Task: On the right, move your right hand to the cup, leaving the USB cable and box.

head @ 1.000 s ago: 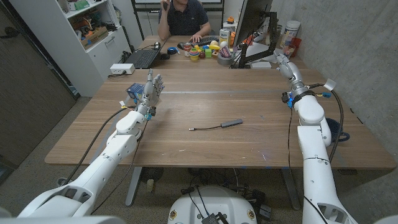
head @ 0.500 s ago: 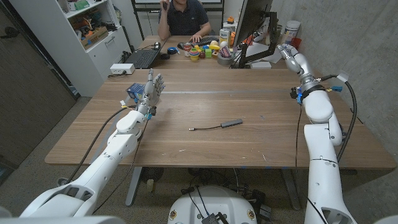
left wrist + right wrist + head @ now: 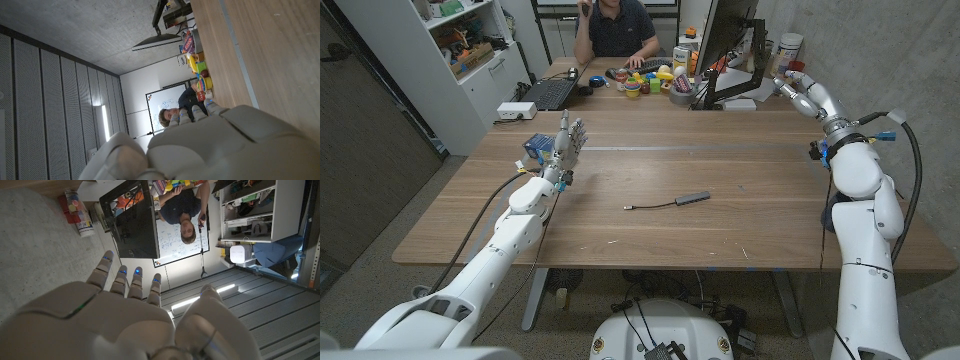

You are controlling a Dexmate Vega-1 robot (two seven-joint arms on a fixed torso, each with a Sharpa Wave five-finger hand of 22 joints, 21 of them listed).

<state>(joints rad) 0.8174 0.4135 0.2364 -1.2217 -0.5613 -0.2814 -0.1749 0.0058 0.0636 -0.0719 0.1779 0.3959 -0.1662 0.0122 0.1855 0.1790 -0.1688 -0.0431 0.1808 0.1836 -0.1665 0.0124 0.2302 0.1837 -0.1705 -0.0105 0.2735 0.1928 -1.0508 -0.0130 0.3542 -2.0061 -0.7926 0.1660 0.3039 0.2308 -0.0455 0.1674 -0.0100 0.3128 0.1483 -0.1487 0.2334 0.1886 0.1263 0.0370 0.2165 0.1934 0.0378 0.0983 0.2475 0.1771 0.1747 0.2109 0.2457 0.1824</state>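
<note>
A black USB cable [image 3: 670,203] lies on the middle of the wooden table [image 3: 720,240]. At the far left stands a small blue box [image 3: 533,148], and my left hand [image 3: 566,140] is upright right beside it, fingers apart and holding nothing; its back [image 3: 215,145] shows in the left wrist view. My right hand [image 3: 807,93] hangs in the air over the table's far right corner, fingers stretched out and empty [image 3: 115,310]. A white cup-like container with a blue and yellowish label [image 3: 787,50] [image 3: 84,224] stands just beyond it, apart from the fingers.
A monitor [image 3: 725,40] on its stand, a laptop [image 3: 548,92] and several bright toys [image 3: 650,80] crowd the far edge. A person [image 3: 618,25] sits behind them. A concrete wall runs close along the right; shelves stand at the back left.
My right arm has swung outward to the right, carrying the hand farther toward the table's far right corner and the white container. The left hand, box and cable have not moved.
</note>
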